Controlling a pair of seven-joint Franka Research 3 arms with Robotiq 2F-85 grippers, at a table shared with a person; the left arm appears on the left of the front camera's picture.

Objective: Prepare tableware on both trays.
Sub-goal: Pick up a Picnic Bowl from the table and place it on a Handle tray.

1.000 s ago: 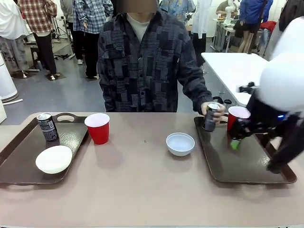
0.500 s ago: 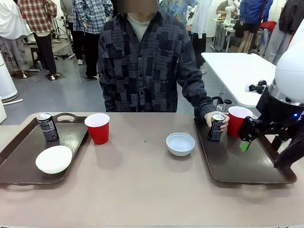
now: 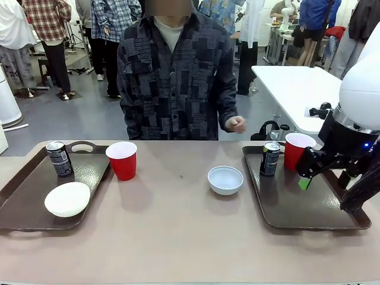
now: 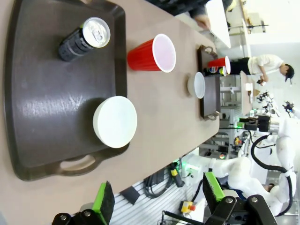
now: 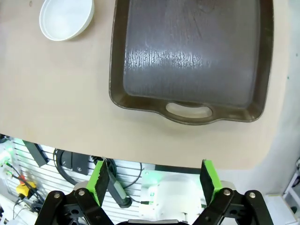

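The left tray [image 3: 24, 205] holds a black can [image 3: 58, 158] and the creamy bowl [image 3: 67, 199]. One red cup [image 3: 122, 160] stands on the table just off that tray's right rim. The pale bluish bowl [image 3: 225, 179] sits on the table at mid-right. On the right tray [image 3: 297, 208] stand a second can [image 3: 270, 158] and a red cup [image 3: 295, 150]. My right gripper [image 3: 307, 176] hovers open off this tray's near edge. In the right wrist view the right gripper [image 5: 153, 178] is open off the tray's near edge. My left gripper [image 4: 157, 195] is open, high up, off the near side of the left tray [image 4: 47, 108].
A person stands at the far side, one hand [image 3: 236, 124] held up near the waist, off the table. A white table [image 3: 297, 89] stands behind at the right. The tabletop [image 3: 178, 237] runs mostly bare between the trays.
The person let go of the can on the right tray and drew the hand back. My right gripper rose and shifted slightly right, then held off the tray's near edge.
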